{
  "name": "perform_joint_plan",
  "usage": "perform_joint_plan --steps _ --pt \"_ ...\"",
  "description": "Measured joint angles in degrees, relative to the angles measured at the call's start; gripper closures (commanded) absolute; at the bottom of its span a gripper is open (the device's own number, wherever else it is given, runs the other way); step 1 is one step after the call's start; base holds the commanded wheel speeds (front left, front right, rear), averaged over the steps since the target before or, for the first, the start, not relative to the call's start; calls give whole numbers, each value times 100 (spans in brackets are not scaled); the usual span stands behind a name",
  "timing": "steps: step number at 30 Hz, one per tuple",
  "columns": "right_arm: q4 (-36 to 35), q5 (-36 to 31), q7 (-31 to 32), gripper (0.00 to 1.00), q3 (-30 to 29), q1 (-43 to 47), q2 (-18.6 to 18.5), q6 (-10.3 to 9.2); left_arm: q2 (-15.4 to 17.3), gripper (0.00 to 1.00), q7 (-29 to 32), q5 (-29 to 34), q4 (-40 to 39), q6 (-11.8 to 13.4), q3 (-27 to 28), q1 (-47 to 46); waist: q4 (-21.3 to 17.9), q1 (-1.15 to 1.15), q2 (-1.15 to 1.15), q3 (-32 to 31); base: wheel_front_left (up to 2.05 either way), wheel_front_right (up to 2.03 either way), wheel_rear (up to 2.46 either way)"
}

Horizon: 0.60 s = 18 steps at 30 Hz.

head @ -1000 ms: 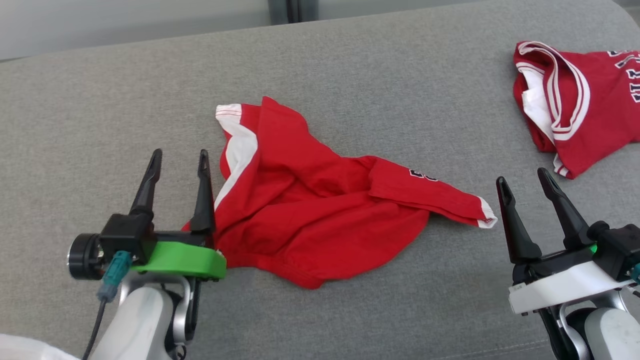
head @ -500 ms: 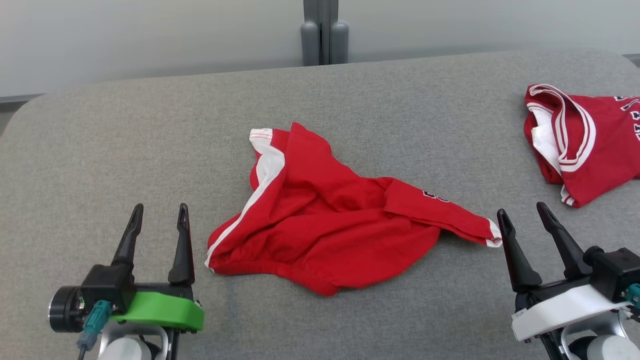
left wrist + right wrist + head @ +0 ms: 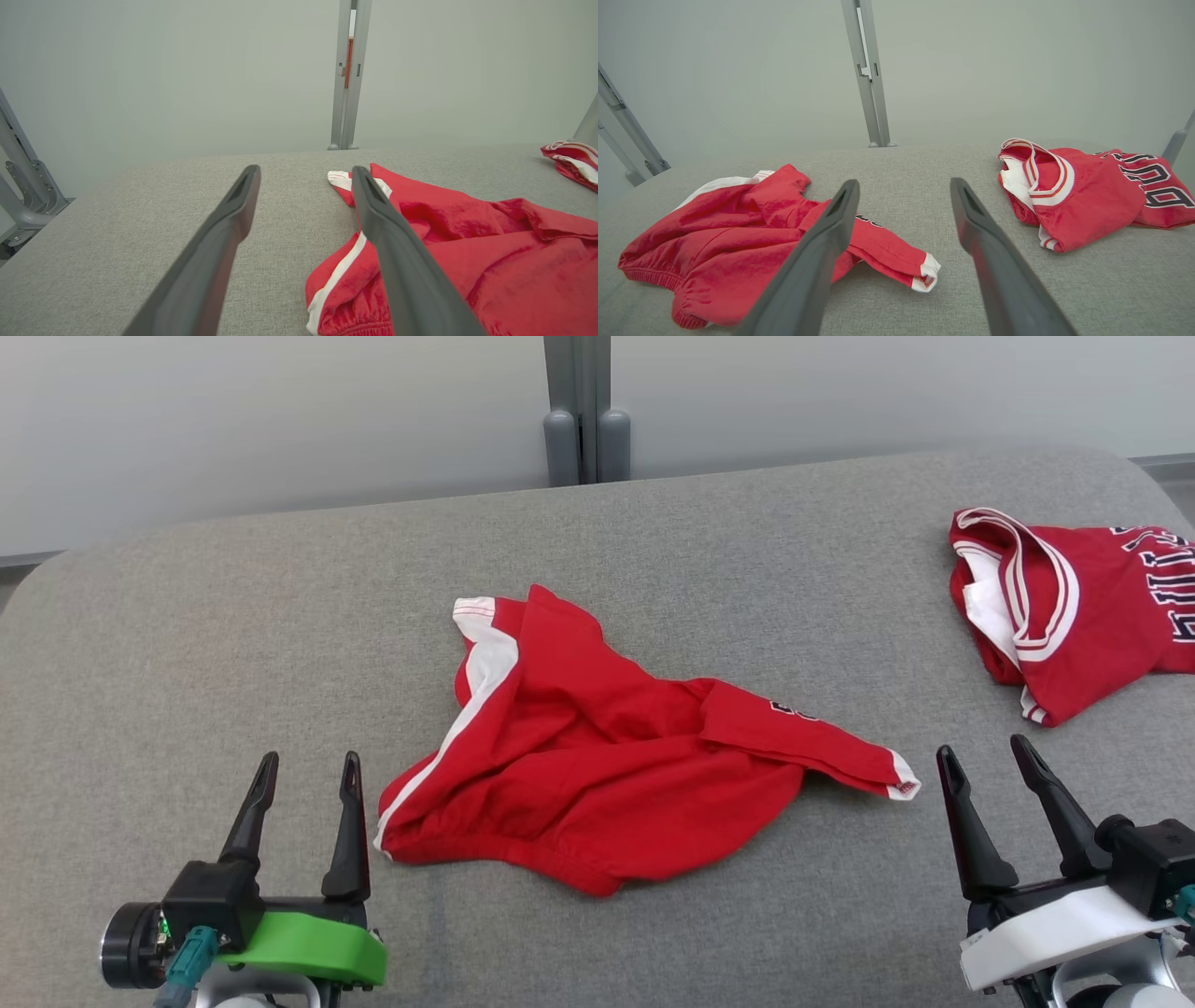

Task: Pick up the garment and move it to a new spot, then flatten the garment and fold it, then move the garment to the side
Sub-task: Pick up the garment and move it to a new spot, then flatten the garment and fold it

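Pulled the left gripper back to 7 o'clock, clear of the red garment crumpled at centre, kept the right gripper at 4 o'clock, both spread wide and empty, so probably needed to reach in again.

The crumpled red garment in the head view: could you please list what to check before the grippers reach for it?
1. Left gripper open, empty: ok.
2. Right gripper open, empty: ok.
3. Crumpled red garment lies between them, untouched: ok.
4. Jersey at far right lies apart from it: ok.
5. Garment flat: not ok, bunched.
6. Bare grey surface left of it: ok.
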Motion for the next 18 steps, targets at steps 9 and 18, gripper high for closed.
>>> perform_joint_plan --steps 9,18 --pt "-20 1 0 0 2 -4 0 0 -22 0 0 32 13 -2 -76 -7 20 0 0 22 0 0 0" --pt "-123 12 -7 0 20 -103 -8 0 -294 0 709 253 -54 -366 -911 -562 38 0 0 327 0 0 0"
